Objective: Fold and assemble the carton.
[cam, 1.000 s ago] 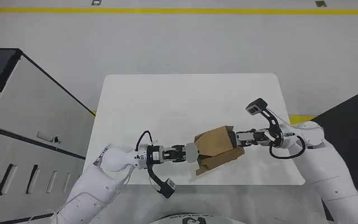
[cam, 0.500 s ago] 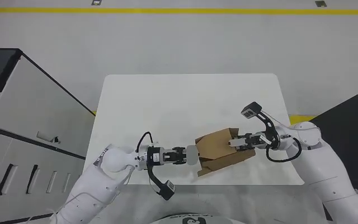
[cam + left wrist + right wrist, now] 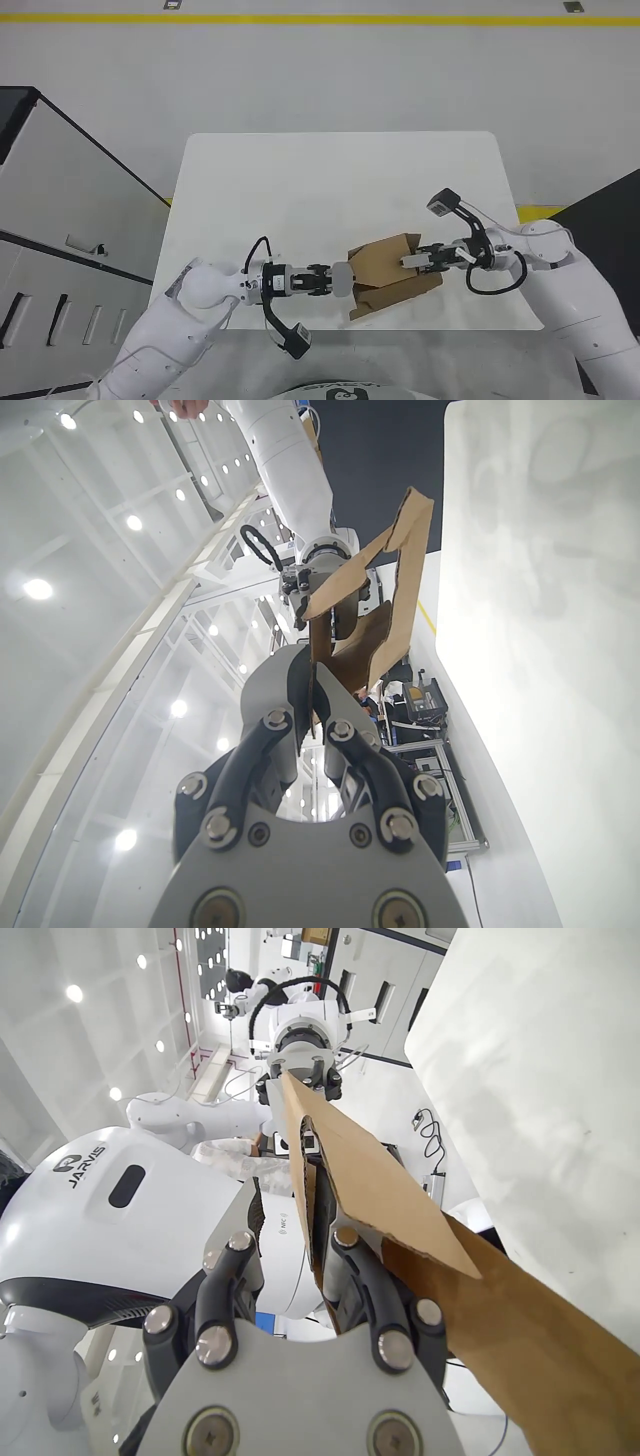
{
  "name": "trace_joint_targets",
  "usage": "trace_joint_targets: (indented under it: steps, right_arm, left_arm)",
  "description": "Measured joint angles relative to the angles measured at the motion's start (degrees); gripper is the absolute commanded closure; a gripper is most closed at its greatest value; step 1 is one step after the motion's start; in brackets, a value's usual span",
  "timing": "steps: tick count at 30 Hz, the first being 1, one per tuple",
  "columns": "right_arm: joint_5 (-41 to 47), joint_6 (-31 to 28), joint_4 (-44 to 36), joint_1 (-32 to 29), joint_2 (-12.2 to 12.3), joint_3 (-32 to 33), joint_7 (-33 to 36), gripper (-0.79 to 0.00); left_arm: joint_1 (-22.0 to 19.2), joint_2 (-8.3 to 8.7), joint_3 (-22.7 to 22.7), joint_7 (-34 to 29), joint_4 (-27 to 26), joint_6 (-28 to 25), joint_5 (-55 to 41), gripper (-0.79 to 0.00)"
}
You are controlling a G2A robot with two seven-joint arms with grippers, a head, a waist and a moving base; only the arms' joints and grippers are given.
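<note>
A brown cardboard carton (image 3: 385, 262), partly opened with loose flaps, hangs just above the white table (image 3: 300, 190) near its front edge. My left gripper (image 3: 345, 278) is shut on the carton's left edge; in the left wrist view its fingertips (image 3: 312, 695) pinch a thin wall of the carton (image 3: 405, 565). My right gripper (image 3: 408, 262) sits on the carton's right side. In the right wrist view it (image 3: 295, 1213) stands wider, part open around a wall of the carton (image 3: 380, 1188), with cardboard near the right finger only. The two grippers face each other.
A light grey cabinet (image 3: 40, 200) stands to the left of the table. The table's front edge (image 3: 450, 328) lies close below the carton. The back and left of the tabletop are bare white surface.
My right gripper has shifted left and toward the front edge, further over the carton. The carton's right end has bent and dropped a little. The left gripper has barely moved.
</note>
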Motion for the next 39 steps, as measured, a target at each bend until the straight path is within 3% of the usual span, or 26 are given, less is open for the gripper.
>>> trace_joint_targets:
  steps: [12,16,17,25,26,27,32,39]
  right_arm:
    - [0.5,-2.7,-0.2,0.7,1.6,-3.1,-2.7,-0.175]
    - [0.8,-3.3,-0.4,0.9,2.1,-4.1,-3.3,-0.071]
    - [0.9,-3.4,-0.4,0.9,2.2,-4.3,-3.4,0.000]
    - [1.2,-4.7,-0.7,1.1,3.2,-5.7,-4.7,0.000]
    - [1.3,-4.9,-0.7,1.1,3.3,-5.8,-4.9,0.000]
    - [1.4,-5.1,-0.7,1.1,3.5,-6.0,-5.1,0.000]
    - [1.7,-6.4,-0.6,0.8,4.1,-6.4,-6.4,0.000]
    - [2.4,-9.8,1.2,0.1,5.0,-5.8,-9.8,0.000]
  left_arm:
    - [-0.1,0.37,0.7,0.0,-0.2,-0.1,0.2,0.000]
    - [0.0,0.54,0.7,-0.2,-0.4,-0.1,0.2,0.000]
    - [0.1,0.58,0.7,-0.2,-0.5,-0.1,0.3,0.000]
    - [0.7,0.95,0.6,-0.4,-1.0,-0.3,0.5,0.000]
    - [0.7,0.99,0.6,-0.4,-1.0,-0.4,0.5,-0.271]
    - [0.8,1.03,0.6,-0.5,-1.0,-0.4,0.6,-0.785]
    - [1.2,1.14,0.4,-2.0,-1.5,0.1,0.0,-0.785]
    - [3.1,1.26,-1.4,-7.8,-2.7,5.2,-0.7,-0.785]
